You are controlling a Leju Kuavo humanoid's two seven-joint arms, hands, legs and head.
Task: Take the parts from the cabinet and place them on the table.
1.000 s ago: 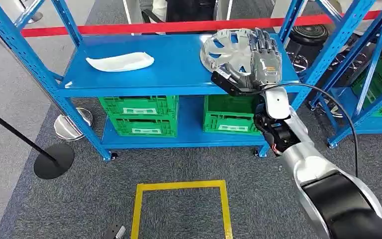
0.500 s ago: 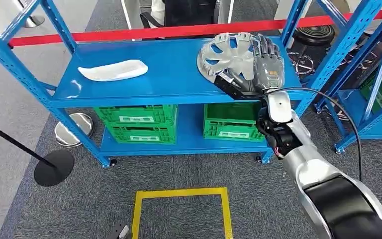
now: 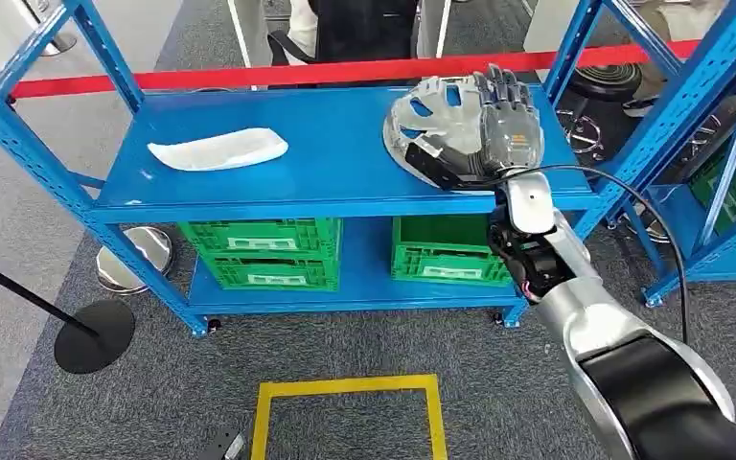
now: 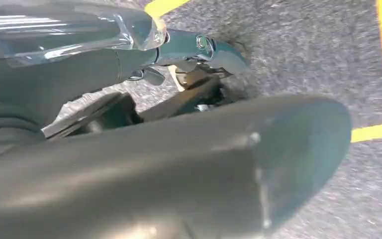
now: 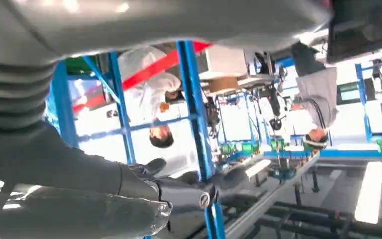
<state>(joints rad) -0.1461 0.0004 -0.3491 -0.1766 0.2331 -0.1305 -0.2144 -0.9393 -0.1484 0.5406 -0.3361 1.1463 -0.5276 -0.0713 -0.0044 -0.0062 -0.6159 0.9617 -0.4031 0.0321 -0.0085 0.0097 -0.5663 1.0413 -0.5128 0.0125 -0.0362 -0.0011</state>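
A silver wheel cover [image 3: 429, 113] stands tilted at the right end of the blue cabinet's top shelf [image 3: 326, 125], near its front edge. My right hand [image 3: 508, 129] grips it, fingers spread over its face and the dark thumb at its near rim. A white curved part [image 3: 218, 149] lies flat on the left half of the same shelf. My left hand [image 4: 199, 45] hangs low over grey carpet, and its fingers are too hidden to judge.
Green crates [image 3: 259, 251] fill the lower shelf. A red barrier tape [image 3: 249, 75] runs behind the cabinet, with people standing beyond it. Another blue rack [image 3: 719, 86] stands to the right. A stanchion base [image 3: 94, 335] and a yellow floor square [image 3: 345, 385] lie in front.
The camera has shifted a little. The wheel cover, with my right hand on it, has come nearer the shelf's front edge and tilted up. The white part has not moved.
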